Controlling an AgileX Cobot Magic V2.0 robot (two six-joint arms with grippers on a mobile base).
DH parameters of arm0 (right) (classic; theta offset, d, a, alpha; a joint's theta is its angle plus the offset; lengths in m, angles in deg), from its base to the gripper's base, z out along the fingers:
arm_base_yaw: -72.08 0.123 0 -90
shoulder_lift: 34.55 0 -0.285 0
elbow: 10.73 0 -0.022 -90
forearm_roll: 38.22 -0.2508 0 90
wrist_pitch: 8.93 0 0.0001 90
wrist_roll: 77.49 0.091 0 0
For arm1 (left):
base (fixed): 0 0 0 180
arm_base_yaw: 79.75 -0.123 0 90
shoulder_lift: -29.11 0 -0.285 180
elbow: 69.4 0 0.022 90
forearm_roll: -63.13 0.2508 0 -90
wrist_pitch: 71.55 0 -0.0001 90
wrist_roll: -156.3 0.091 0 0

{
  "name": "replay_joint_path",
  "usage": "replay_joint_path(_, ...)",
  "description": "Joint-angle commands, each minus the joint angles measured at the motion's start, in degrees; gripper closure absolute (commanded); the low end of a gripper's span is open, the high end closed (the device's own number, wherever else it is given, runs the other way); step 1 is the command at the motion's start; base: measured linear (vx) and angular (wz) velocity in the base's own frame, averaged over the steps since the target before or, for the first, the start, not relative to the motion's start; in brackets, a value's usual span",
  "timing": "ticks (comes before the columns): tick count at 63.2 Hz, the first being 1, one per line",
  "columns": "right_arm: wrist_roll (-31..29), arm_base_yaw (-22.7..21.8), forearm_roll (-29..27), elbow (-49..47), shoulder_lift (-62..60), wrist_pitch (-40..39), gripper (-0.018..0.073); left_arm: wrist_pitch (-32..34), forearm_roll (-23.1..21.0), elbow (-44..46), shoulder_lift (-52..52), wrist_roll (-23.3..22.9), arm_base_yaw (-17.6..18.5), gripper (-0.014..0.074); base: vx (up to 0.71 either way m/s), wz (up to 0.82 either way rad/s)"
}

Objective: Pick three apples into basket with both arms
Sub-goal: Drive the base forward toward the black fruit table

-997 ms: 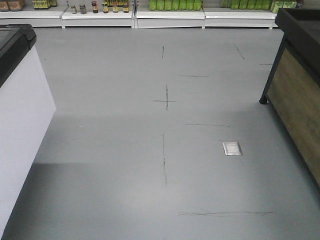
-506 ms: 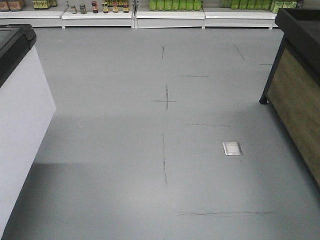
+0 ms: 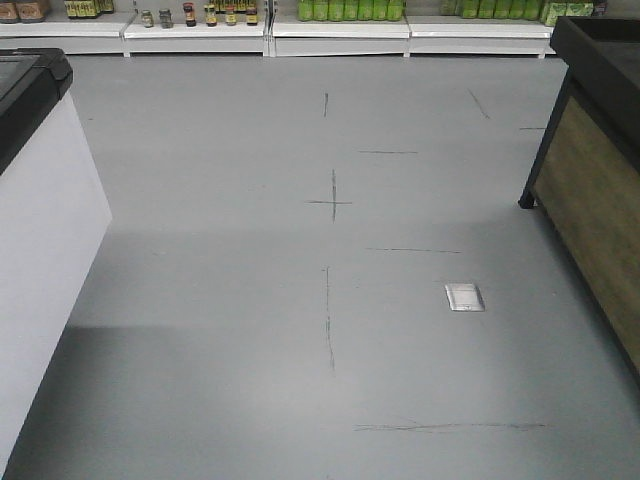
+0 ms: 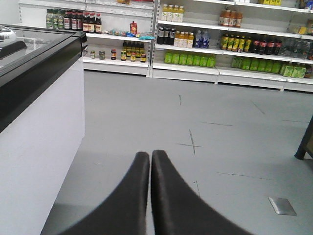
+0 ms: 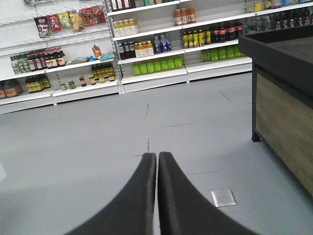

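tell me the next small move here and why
Probably turn toward the black-topped, wood-panelled stand on the right to look over its top: no apples or basket show in any view, only grey floor and white bottle shelves, and the black left gripper and right gripper hang shut, holding nothing.

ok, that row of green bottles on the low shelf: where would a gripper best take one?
By the body, from the front, the aisle side. The green bottles stand upright and packed side by side on the low shelf, so side approaches look blocked. The left gripper and right gripper are both shut and would need opening.
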State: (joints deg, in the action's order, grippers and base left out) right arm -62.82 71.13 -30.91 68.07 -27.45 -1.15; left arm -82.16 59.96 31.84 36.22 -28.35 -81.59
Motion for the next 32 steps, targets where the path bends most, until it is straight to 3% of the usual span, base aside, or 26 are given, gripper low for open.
replay_joint_path(1, -0.3, -0.2, 0.1, 0.8, -0.8, -4.2, 0.0564, 4.0, -0.1, -0.2, -0.9, -0.2, 0.0, 0.0603, 0.0, 0.0)
replay_joint_path(32, -0.3, -0.2, 0.1, 0.8, -0.8, -4.2, 0.0564, 4.0, -0.1, -0.2, -0.9, -0.2, 0.0, 0.0603, 0.0, 0.0)
